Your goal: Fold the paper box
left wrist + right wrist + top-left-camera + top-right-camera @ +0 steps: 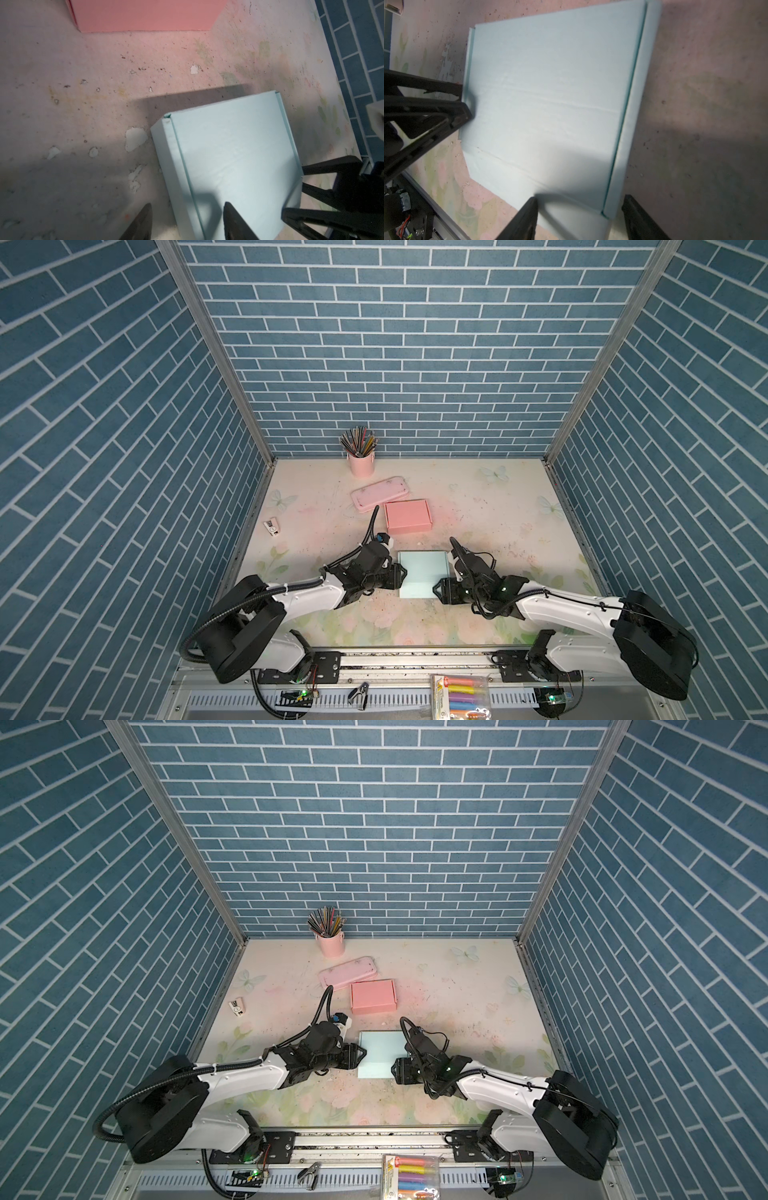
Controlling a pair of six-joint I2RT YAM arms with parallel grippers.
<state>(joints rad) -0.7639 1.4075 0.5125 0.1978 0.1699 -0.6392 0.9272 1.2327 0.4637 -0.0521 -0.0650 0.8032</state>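
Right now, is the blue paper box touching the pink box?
Apart. The left wrist view shows a strip of table between the blue paper box and the pink box.

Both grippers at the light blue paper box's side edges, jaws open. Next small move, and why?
Probably close the left gripper on the raised side flap of the light blue paper box. In its wrist view the open fingers sit either side of that flap, so a grip looks lined up, yet nothing is held. The right gripper, also open, straddles the opposite flap.
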